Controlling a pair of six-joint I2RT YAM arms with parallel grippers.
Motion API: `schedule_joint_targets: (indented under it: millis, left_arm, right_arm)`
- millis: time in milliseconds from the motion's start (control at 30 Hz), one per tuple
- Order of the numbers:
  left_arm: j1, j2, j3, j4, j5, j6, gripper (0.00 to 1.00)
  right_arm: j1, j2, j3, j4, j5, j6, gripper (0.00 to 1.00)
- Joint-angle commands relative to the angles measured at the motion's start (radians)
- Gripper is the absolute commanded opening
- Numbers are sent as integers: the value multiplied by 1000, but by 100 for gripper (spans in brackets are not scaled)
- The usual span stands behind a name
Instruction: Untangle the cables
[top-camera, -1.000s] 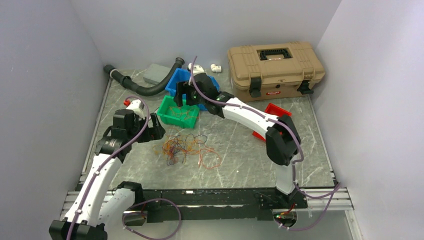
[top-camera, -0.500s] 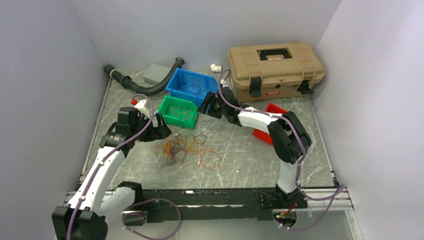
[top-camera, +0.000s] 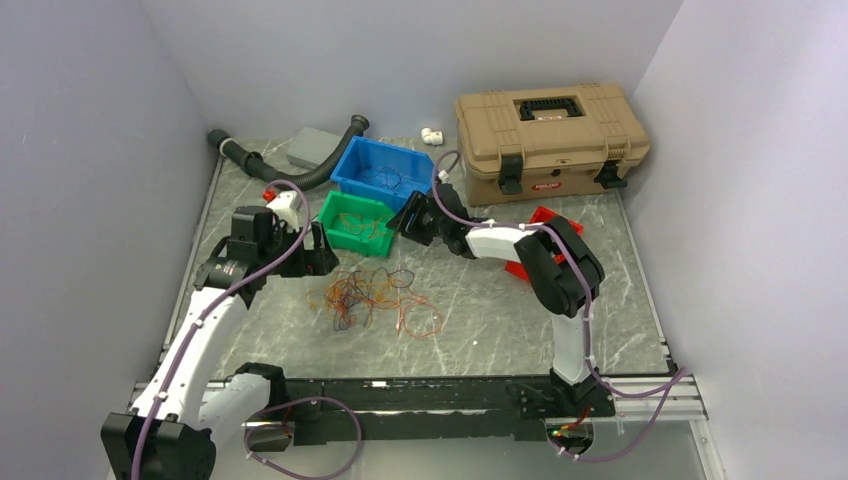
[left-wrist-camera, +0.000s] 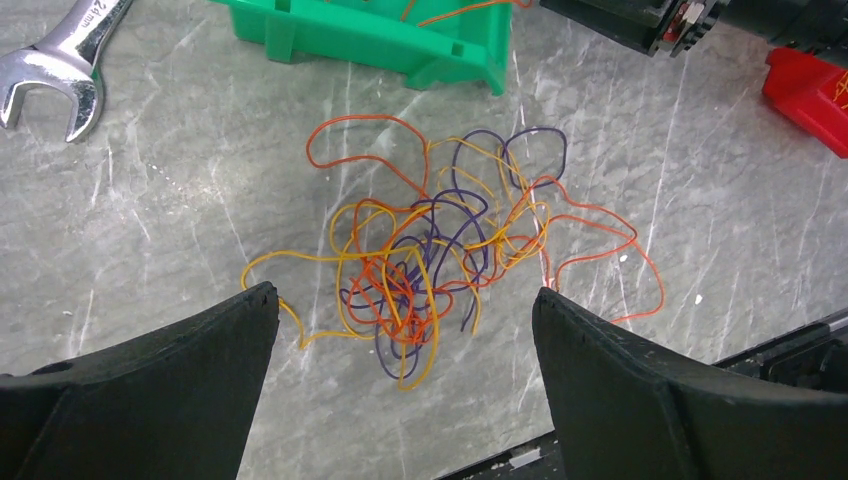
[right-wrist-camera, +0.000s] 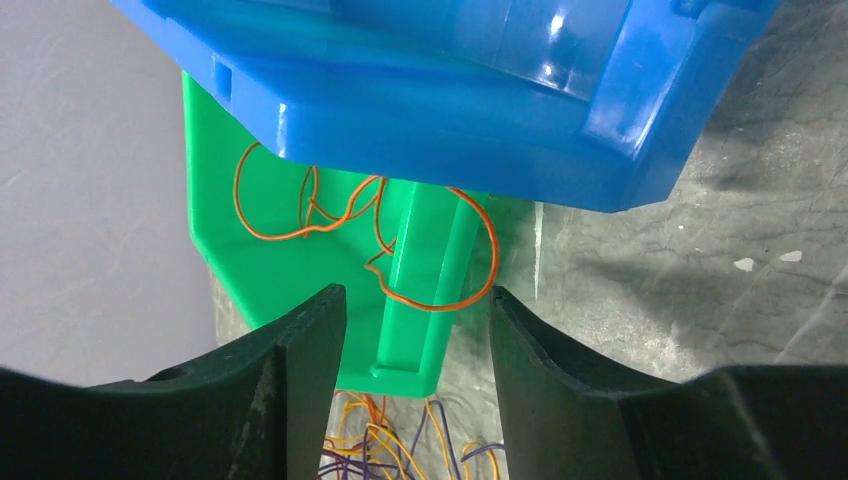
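Observation:
The cables (top-camera: 375, 297) lie in a loose tangle of orange, yellow and dark purple wires on the marble table; they also show in the left wrist view as the tangle (left-wrist-camera: 440, 260). My left gripper (top-camera: 318, 256) hovers just left of it, wide open and empty (left-wrist-camera: 405, 300). Several orange wires (right-wrist-camera: 320, 215) lie inside the green bin (top-camera: 358, 222), and one loops over its rim (right-wrist-camera: 440, 300). My right gripper (top-camera: 408, 220) sits low at the bin's right end, jaws (right-wrist-camera: 415, 295) partly apart with the bin's end wall between them.
A blue bin (top-camera: 385, 172) stands behind the green one. A tan case (top-camera: 550, 130) is at the back right and a red bin (top-camera: 540, 225) lies under my right arm. A black hose (top-camera: 290, 170) and a grey block (top-camera: 312, 148) sit at the back left, with a wrench (left-wrist-camera: 55, 65) nearby.
My right gripper has drawn back from above the green bin to its right end and dropped lower, its jaws narrowing. My left gripper has edged right toward the tangle.

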Motion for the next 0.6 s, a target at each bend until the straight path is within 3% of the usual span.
schedule_joint_targets:
  millis: [0,467,500,567]
  left_arm:
    - [0,-35,-2,25,-1,40,99]
    - [-1,-51,-16,33,-9,53,99]
    - [-1,-52,-16,32,-10,54,99]
    - [0,-54,-15,33,-12,54,99]
  right_arm:
    - [-3,9,0,89,9,42,55]
    - [-2,61,29,85,5,67,48]
    - [-3,61,25,90,6,68,46]
    - [-2,58,16,103,5,71,32]
